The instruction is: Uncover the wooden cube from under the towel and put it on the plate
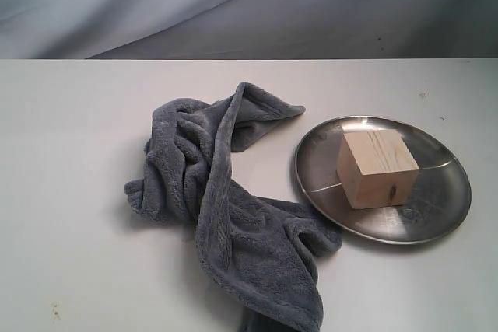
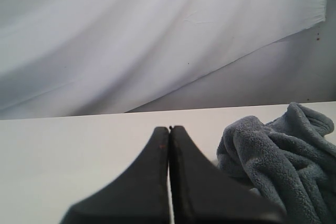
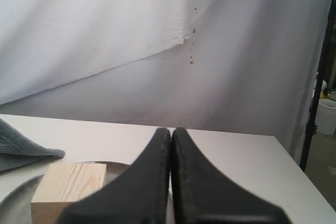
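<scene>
Wooden cube [image 1: 377,167] sat on the plate [image 1: 437,209], the towel [image 1: 226,207] crumpled beside it; left gripper [image 2: 169,128] and right gripper [image 3: 171,129] were pressed together, empty.

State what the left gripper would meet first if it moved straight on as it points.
Probably nothing nearby: bare white table lies ahead, the plush blue-grey towel sits aside; depth is unclear.

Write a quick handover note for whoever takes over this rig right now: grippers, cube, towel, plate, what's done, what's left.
Left gripper: shut, empty, near the towel.
Right gripper: shut, empty, near the steel plate.
Wooden cube: uncovered, sitting on the steel plate.
Towel: crumpled on the table beside the plate.
Done: cube uncovered and placed.
Left: nothing that I can see.
</scene>
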Tool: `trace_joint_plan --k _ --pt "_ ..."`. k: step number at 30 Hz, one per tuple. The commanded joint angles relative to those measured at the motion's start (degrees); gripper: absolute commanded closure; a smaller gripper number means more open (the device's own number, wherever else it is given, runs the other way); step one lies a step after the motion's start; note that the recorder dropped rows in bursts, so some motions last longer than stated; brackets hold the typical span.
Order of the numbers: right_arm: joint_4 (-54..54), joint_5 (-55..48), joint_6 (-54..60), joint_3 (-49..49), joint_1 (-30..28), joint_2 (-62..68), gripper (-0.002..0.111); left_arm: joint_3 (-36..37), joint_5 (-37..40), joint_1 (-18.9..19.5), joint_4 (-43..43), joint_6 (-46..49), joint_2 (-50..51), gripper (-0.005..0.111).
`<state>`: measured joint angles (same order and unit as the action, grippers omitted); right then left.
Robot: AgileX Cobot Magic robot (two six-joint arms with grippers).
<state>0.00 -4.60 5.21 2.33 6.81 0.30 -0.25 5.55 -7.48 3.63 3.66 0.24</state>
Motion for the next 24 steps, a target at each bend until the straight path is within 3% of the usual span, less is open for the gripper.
trace_joint_plan --k 1,8,24 --pt "0.0 4.0 1.2 -2.3 -0.4 -0.3 0.108 0.3 -0.6 0.1 0.1 -0.1 -0.2 0.107" --pt "0.0 4.6 7.8 -2.3 -0.4 -0.3 0.108 0.3 -0.6 0.1 0.1 -0.1 -0.2 0.107" --pt "0.6 -0.5 10.1 -2.3 -0.4 -0.3 0.108 0.3 -0.6 0.1 0.1 -0.1 -0.2 0.107"
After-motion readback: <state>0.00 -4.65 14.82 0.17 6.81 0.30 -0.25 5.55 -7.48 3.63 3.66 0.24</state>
